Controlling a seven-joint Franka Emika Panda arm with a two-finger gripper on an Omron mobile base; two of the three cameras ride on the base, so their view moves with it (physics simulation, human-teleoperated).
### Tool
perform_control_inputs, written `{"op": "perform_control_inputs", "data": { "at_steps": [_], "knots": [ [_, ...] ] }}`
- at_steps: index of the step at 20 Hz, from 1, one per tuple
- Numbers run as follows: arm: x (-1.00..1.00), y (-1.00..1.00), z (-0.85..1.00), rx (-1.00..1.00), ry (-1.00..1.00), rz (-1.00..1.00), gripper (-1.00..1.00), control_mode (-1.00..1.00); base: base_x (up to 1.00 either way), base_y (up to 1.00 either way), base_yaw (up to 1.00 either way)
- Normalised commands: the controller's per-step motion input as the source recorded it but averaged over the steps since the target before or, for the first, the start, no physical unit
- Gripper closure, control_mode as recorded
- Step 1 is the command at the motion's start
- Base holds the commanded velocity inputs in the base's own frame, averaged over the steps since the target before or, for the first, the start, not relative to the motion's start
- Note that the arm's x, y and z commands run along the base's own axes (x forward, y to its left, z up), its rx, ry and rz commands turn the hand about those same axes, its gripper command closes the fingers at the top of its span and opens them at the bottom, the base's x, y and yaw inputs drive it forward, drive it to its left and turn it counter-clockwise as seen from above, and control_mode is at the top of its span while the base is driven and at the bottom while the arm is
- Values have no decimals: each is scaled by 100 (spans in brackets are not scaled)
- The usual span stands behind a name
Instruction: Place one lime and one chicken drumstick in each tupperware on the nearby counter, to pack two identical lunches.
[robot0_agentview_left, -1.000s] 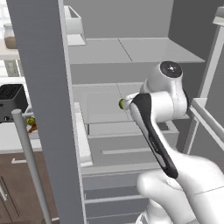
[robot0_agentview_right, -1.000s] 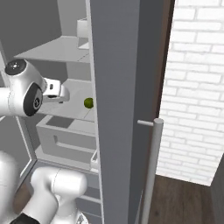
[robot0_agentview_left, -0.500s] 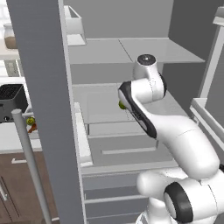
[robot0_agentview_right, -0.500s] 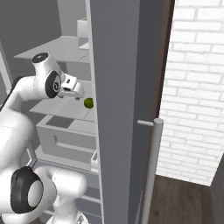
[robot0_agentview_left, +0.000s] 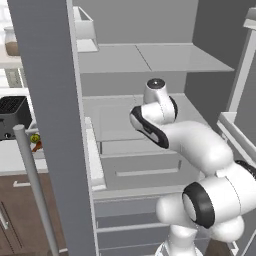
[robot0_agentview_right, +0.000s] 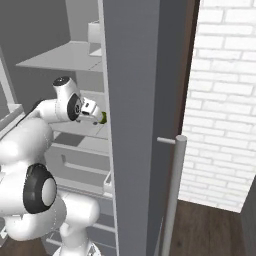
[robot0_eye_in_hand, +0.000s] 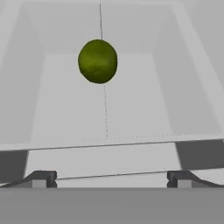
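Observation:
A green lime (robot0_eye_in_hand: 97, 61) rests on a pale fridge shelf, straight ahead of my gripper (robot0_eye_in_hand: 111, 179) and a short way beyond its fingertips (robot0_eye_in_hand: 41, 178). The jaws stand wide open with nothing between them. From the right, the gripper (robot0_agentview_right: 95, 115) reaches into the open fridge with the lime (robot0_agentview_right: 104, 117) just at its tip. At the far left, past the fridge door, a second small green lime (robot0_agentview_left: 34, 138) and an orange-brown piece (robot0_agentview_left: 38, 146) lie on the counter (robot0_agentview_left: 12, 157); that piece is too small to name. The tupperwares are out of view.
The open fridge door (robot0_agentview_left: 47, 100) with its bar handle (robot0_agentview_left: 32, 185) stands at the left, the other door (robot0_agentview_right: 135, 125) at the right. Shelves (robot0_agentview_left: 150, 57) and drawers (robot0_agentview_left: 140, 167) hem the arm in. A black appliance (robot0_agentview_left: 12, 116) sits on the counter.
The arm has stretched forward into the fridge, bringing the hand up close to the lime on the shelf. The jaws stayed open and the lime has not moved.

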Motion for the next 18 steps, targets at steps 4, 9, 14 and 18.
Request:
{"op": "perform_control_inputs", "data": {
  "at_steps": [4, 9, 14, 18],
  "knots": [
    [46, 0, -41, -1, 10, 1, -100, -100, 0, 0, 0],
    [81, 0, -5, -1, 11, 0, -100, -100, 0, 0, 0],
    [27, -18, -7, 0, 5, 3, -100, -100, 0, 0, 0],
    [64, -21, -2, 0, 1, 0, -100, -100, 0, 0, 0]
  ]
}}
